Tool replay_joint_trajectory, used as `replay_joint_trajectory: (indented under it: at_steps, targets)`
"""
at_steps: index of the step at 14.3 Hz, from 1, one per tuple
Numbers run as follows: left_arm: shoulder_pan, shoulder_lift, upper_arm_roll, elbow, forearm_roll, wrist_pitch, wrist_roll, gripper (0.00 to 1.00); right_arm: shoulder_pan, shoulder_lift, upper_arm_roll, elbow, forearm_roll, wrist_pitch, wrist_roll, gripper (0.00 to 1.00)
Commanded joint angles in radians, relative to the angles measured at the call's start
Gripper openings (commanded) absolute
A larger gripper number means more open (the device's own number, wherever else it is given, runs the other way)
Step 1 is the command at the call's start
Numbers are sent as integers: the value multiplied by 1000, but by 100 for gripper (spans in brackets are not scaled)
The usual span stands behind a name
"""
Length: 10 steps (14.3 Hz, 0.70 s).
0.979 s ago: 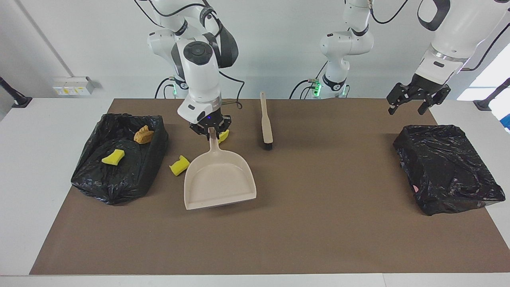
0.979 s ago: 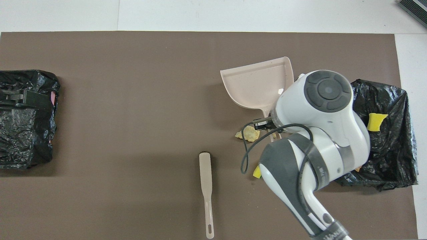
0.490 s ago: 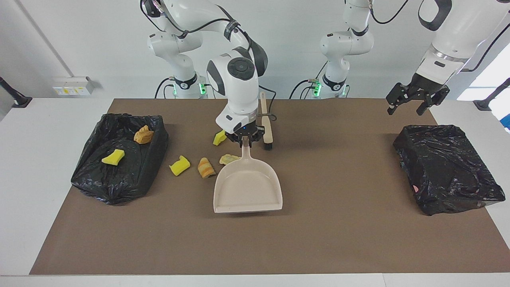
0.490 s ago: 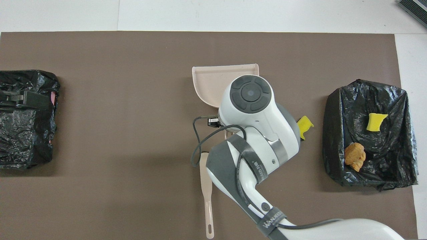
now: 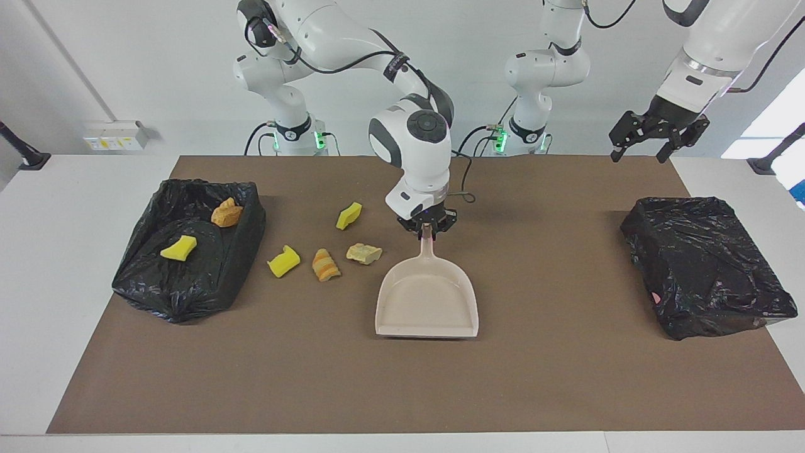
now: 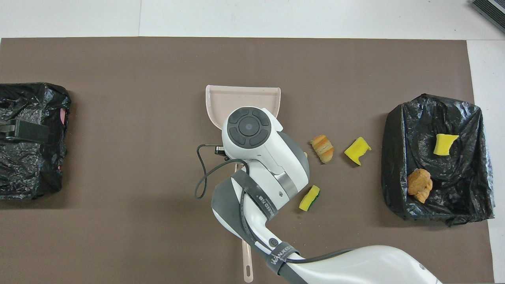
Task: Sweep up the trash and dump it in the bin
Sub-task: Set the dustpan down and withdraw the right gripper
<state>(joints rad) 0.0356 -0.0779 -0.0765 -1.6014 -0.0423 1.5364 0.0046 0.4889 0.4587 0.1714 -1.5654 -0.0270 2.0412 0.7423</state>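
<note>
Still, trash point(image 5: 324, 264) beside right claw point(image 5: 427, 229).

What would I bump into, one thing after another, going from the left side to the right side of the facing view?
Bin with open black bag → yellow foam chunk → striped bread lump → pale lump → beige dustpan, held by the right gripper → covered black bin, with the left gripper waiting above the table.
</note>
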Motion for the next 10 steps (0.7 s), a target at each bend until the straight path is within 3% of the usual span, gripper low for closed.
replay_joint_trajectory:
  at_steps: [1,7,8,9,10]
  targets:
    - [10,-10,-3,-9,1,1,14,100,-9,50,2,62,19,4,-8,0]
    - [13,-10,-3,-11,1,5,14,100,-23,78,2,74,24,7,-80,0]
    - [13,-10,-3,-11,1,8,15,100,-21,78,2,74,21,5,-81,27]
    - [23,-10,-3,-11,1,7,14,100,-16,75,2,73,19,5,-84,99]
    - [24,-10,-3,-11,1,5,14,100,-12,74,2,73,19,2,-83,100]
